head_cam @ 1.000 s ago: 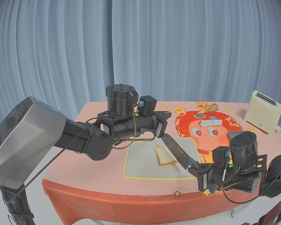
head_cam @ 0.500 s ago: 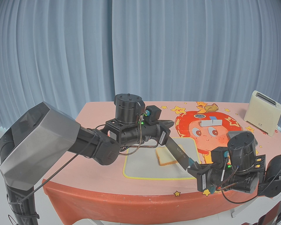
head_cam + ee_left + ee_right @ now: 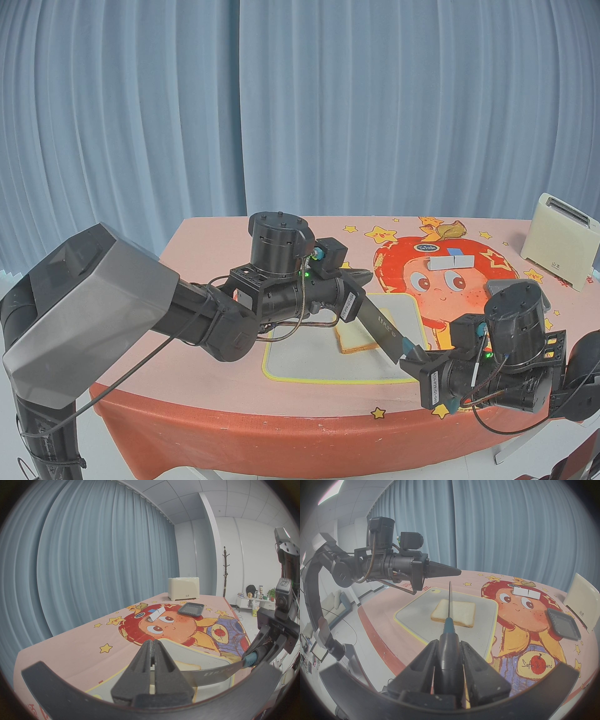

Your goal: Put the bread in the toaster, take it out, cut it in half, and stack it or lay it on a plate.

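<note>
We log the bread [image 3: 354, 338] lying flat on the cutting board [image 3: 300, 359], right of its middle, with bare board on the left and near sides. The right gripper [image 3: 448, 648] is clamped on the knife [image 3: 379, 325] handle, blade slanting over the slice. The left gripper [image 3: 153, 647] hangs above the board's far edge beside the blade tip, jaws pressed together, holding nothing. The toaster [image 3: 562, 240] and a dark tray [image 3: 564, 623] sit at the table's [image 3: 206, 369] far right, well apart from the board.

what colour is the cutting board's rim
Yellow, around the pale grey cutting board; clearest in the right wrist view.
</note>
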### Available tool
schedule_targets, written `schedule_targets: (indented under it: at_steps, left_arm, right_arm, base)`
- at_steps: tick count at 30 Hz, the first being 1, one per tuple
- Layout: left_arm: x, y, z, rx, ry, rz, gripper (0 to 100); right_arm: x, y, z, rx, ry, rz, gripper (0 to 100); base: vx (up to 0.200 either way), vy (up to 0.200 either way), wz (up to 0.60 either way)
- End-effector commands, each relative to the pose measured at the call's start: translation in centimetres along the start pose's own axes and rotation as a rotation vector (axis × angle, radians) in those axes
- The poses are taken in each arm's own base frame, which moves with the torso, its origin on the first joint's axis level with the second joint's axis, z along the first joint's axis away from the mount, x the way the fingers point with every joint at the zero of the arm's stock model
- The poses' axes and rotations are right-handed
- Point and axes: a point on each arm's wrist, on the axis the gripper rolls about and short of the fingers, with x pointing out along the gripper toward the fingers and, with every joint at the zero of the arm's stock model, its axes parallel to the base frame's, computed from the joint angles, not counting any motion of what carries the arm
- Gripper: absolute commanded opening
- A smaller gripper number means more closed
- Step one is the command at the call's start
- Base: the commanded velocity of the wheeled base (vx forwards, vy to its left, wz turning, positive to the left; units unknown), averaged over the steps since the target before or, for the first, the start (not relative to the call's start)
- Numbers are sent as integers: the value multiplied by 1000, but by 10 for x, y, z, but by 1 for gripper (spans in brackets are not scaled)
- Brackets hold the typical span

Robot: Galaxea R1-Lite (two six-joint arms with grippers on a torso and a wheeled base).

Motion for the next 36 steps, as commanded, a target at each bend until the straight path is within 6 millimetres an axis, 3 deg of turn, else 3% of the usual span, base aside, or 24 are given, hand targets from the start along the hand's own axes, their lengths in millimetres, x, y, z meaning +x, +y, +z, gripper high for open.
schedule_targets:
  at_steps: [1, 17, 36]
  left_arm:
    - [0, -2, -3, -4, 9, -4, 0]
    - [14, -6, -26, -16, 49, -17, 0]
    - [14, -5, -28, -18, 57, -15, 0]
  right_arm:
    - [0, 0, 0, 1, 1, -2, 0]
    - [2, 2, 3, 54, -6, 3, 0]
    - [2, 0, 4, 59, -12, -4, 0]
  base:
    - [0, 0, 0]
    - [0, 0, 0]
    - [0, 0, 0]
